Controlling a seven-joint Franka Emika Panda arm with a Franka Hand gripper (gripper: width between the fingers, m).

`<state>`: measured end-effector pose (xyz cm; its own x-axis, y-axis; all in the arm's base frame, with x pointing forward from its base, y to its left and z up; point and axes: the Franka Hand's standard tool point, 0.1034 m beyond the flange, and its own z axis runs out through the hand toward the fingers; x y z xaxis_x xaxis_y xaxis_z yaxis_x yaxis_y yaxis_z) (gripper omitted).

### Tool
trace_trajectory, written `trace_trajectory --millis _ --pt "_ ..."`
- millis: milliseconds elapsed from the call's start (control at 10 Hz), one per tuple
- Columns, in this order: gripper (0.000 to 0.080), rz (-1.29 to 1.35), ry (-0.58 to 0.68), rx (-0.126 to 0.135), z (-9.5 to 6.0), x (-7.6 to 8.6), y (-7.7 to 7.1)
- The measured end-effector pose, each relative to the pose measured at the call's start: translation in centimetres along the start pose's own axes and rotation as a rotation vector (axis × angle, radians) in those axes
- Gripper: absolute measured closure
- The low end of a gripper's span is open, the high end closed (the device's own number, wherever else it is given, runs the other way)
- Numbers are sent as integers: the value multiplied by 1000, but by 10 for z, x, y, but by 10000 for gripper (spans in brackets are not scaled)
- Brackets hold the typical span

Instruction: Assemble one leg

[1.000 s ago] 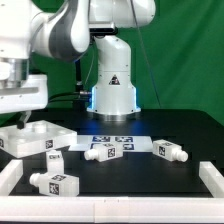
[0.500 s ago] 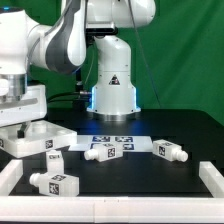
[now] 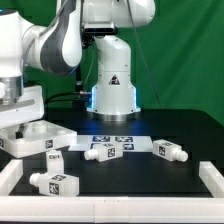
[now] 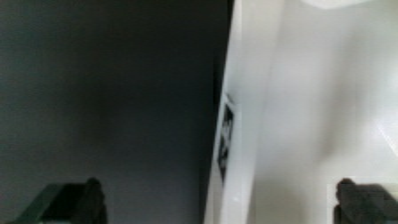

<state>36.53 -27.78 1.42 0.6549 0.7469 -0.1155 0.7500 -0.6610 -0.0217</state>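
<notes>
Several white legs with black-and-white tags lie on the black table: one (image 3: 54,159) beside the tabletop, one (image 3: 107,152) in the middle, one (image 3: 170,151) to the exterior view's right, one (image 3: 54,183) at the front. The large flat white tabletop (image 3: 42,134) lies at the exterior view's left. My gripper (image 3: 12,128) hangs just above its left part. In the wrist view my gripper (image 4: 217,202) is open and empty, its dark fingertips (image 4: 73,200) wide apart astride the tabletop's rim (image 4: 240,120).
The marker board (image 3: 118,141) lies flat at the table's middle back. The robot base (image 3: 113,85) stands behind it. A white border wall (image 3: 110,213) runs along the table's front and sides.
My arm has moved lower over the tabletop. The legs and tabletop have not moved.
</notes>
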Motion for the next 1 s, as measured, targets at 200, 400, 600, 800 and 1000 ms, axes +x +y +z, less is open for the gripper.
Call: trace_trajectory --millis 200,400,600,800,1000 --pt "151 0 0 0 0 0 0" --pt "248 0 0 0 0 0 0" --pt "447 0 0 0 0 0 0" --pt "747 54 3 -5 -2 9 -3" --pt "747 118 8 7 -13 26 -4"
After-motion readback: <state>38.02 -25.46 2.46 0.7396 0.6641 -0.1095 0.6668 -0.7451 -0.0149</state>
